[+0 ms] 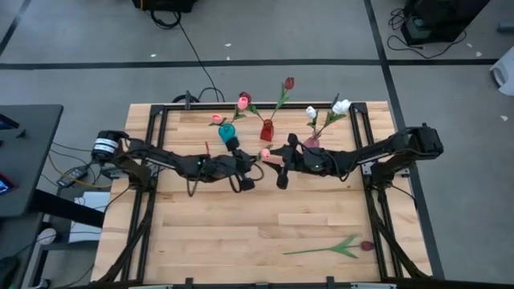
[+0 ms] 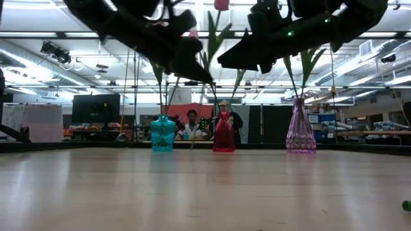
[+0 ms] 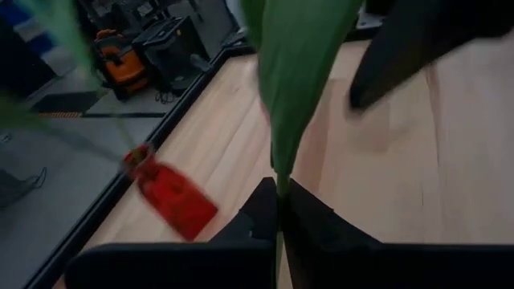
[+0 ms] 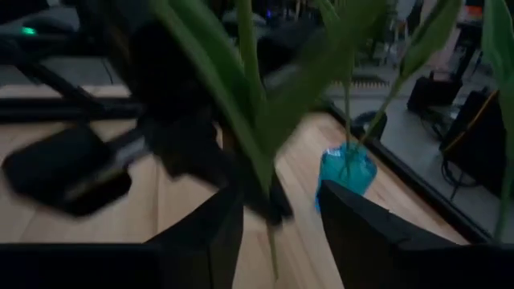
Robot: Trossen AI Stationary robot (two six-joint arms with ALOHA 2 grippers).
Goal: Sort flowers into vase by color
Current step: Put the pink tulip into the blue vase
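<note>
A dark red tulip [image 1: 353, 246] lies alone on the wooden worktop [image 1: 241, 233] at the lower right of the overhead frame, well apart from both arms. Higher up, at the frame's centre, the two dark arms meet. The left pincer [image 1: 255, 160] is clamped on the green stem of a pink tulip [image 1: 265, 153]; in its wrist view the fingers [image 3: 265, 210] press together on the stem below a broad leaf. The right pincer [image 1: 283, 164] sits just beside it, its fingers [image 4: 213, 217] apart with the stem and leaves between them. Beyond the arms, near the worktop's top edge, three vases stand in a row: a teal vase [image 1: 228, 131] with pink tulips [image 1: 242, 101], a red vase [image 1: 267, 129] with two dark red tulips [image 1: 288, 83], and a pink vase [image 1: 312, 142] with white tulips [image 1: 340, 106].
</note>
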